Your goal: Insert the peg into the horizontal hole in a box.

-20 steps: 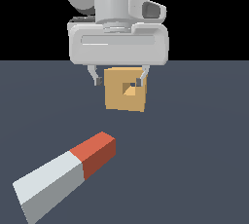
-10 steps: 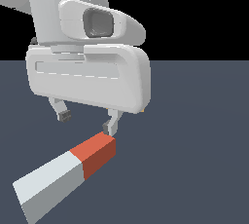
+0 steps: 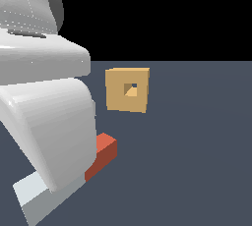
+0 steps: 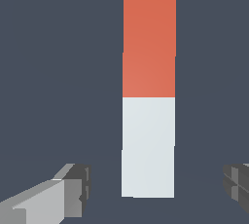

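The peg (image 3: 98, 158) lies flat on the dark floor, its red end toward the box and its white end (image 3: 34, 195) nearer the camera; the arm hides its middle in the exterior view. In the wrist view the whole peg (image 4: 148, 96) shows, red half and white half. The box (image 3: 127, 90) stands behind it, with the square hole (image 3: 131, 90) in its face. My gripper (image 4: 153, 189) is open, with its fingers (image 4: 73, 189) on either side of the peg's white end, apart from it. In the exterior view the arm's white body (image 3: 44, 117) hides the fingers.
The dark grey floor (image 3: 197, 161) stretches around the peg and box. The arm's body fills the exterior view's left.
The arm has come down and toward the camera, from in front of the box to over the peg's white end. The box, hidden half a second ago, shows again. The peg has not moved.
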Available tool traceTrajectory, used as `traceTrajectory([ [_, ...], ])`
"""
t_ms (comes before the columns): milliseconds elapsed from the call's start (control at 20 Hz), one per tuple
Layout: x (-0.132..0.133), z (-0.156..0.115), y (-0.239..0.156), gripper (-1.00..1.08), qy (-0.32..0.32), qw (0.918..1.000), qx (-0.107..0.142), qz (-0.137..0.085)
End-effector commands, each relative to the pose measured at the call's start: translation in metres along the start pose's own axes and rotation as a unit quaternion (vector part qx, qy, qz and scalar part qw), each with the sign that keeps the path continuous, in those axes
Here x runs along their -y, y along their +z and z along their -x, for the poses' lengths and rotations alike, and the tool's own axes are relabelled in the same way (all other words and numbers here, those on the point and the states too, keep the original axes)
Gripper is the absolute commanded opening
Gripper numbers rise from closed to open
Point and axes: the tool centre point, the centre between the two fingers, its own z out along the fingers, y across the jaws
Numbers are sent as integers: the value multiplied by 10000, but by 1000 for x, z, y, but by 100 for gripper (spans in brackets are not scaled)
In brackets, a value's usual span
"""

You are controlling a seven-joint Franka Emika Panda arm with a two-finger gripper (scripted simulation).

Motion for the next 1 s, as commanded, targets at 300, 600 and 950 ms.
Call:
traceTrajectory([
  [300,1,2,2,100,55,10000,-9,2],
  [600,2,3,7,100,68,10000,-8,2],
  [950,2,3,35,100,61,10000,-9,1],
])
